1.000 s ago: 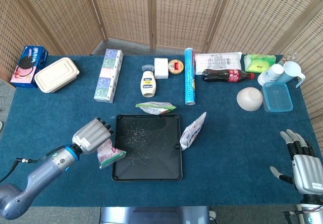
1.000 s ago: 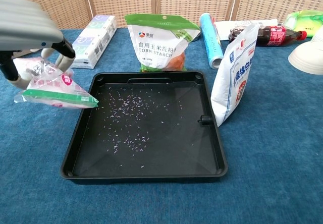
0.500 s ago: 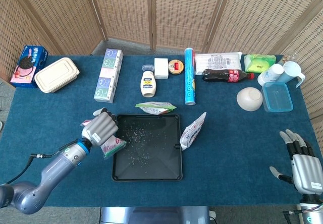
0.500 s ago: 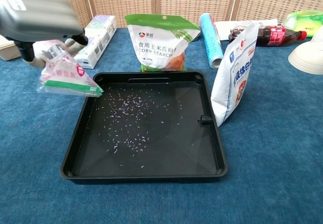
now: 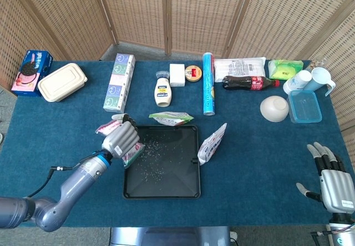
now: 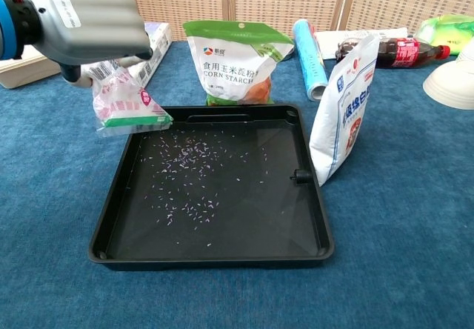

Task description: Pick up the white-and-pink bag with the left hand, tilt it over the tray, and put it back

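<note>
Carried toward the tray's (image 6: 317, 195) far-left corner, the white-and-pink bag (image 6: 126, 107) hangs gripped in the left hand (image 5: 121, 139); right hand (image 5: 328, 174) idles, fingers spread; loose grip risks spillage.

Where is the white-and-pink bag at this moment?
The left hand holds the white-and-pink bag in the air over the back left corner of the black tray, left of the corn starch bag.

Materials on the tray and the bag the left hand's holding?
Tray: looks like rigid black plastic with a slight sheen, moulded rim and rounded corners. White-and-pink bag in the left hand: thin, glossy, partly clear plastic film, crinkled with glare, probably.
</note>
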You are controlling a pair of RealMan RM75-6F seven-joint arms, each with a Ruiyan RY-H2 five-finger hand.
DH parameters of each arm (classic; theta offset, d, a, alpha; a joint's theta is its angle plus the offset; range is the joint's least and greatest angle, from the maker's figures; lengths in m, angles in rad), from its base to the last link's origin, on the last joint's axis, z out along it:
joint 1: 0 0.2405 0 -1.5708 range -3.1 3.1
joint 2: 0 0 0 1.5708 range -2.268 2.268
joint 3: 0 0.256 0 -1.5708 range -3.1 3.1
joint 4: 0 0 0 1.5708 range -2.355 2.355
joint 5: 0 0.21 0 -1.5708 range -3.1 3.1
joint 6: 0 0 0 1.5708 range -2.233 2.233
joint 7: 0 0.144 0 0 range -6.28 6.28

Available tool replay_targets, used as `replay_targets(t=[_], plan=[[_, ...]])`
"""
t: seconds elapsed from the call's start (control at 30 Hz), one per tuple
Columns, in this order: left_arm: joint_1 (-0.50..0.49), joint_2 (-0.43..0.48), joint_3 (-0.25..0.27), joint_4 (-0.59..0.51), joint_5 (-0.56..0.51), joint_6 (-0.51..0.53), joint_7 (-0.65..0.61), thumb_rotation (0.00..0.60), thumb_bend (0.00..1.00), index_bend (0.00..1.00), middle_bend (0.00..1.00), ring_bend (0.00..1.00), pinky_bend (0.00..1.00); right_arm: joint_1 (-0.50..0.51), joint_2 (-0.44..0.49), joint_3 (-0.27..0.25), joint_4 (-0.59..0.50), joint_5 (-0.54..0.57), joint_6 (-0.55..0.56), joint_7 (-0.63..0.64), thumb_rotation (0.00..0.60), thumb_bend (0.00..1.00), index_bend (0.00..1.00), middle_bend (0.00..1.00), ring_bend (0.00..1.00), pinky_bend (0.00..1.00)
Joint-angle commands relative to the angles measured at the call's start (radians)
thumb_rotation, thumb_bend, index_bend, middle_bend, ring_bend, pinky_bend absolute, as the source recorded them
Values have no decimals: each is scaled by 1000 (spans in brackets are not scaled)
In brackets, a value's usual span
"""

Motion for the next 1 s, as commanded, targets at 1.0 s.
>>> replay_targets(t=[1.0], plan=[[358, 4, 10, 288, 370, 25, -1335, 600, 589, 824, 571, 475, 446, 3, -12, -6, -1, 0, -8, -29, 600, 0, 0, 37, 78, 99]])
